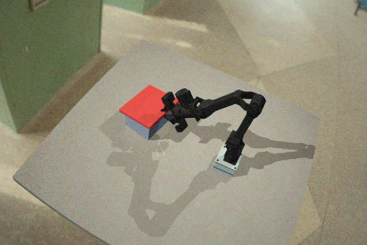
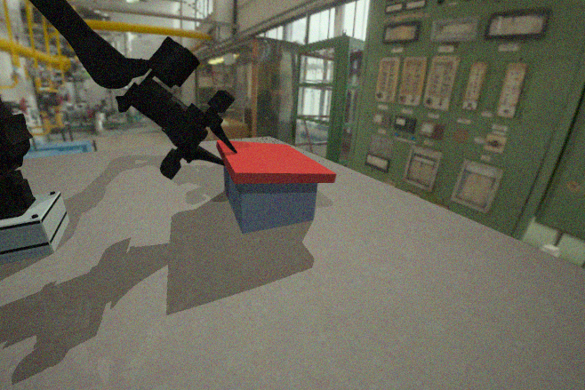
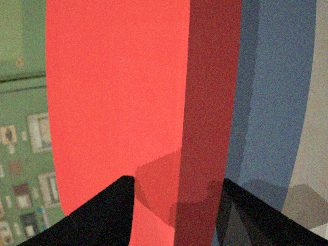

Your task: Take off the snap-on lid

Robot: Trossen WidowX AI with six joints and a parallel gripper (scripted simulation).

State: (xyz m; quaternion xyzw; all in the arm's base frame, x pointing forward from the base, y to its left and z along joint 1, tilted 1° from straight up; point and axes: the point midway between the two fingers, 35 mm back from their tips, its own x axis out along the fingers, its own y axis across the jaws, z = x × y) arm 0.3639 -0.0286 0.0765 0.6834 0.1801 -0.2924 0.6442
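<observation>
Background: an industrial hall with a green control panel (image 2: 453,92) of gauges on the right and yellow railings (image 2: 141,27) far left.
Counter: a flat grey square counter (image 1: 207,206) carrying the box and the arm's base, crossed by long arm shadows.
Box: a blue rectangular storage box (image 2: 271,206) stands on the counter left of the arm's base in the top view.
Lid: a flat red rectangular snap-on lid (image 2: 274,161) sits on top of the box, overhanging its walls on all visible sides; in the exterior view it looks roughly level.
Arm: a black jointed arm (image 1: 237,102) reaches from a pale grey base block (image 1: 220,168) towards the lid's near-right edge.
Claw: the black claw (image 2: 226,154) is closed partway on the edge of the red lid, one finger (image 2: 226,139) on the top face, the other (image 2: 207,157) under the rim.
Wrist view: the lid's edge runs straight between the two dark fingers, with the blue box wall to the right.
</observation>
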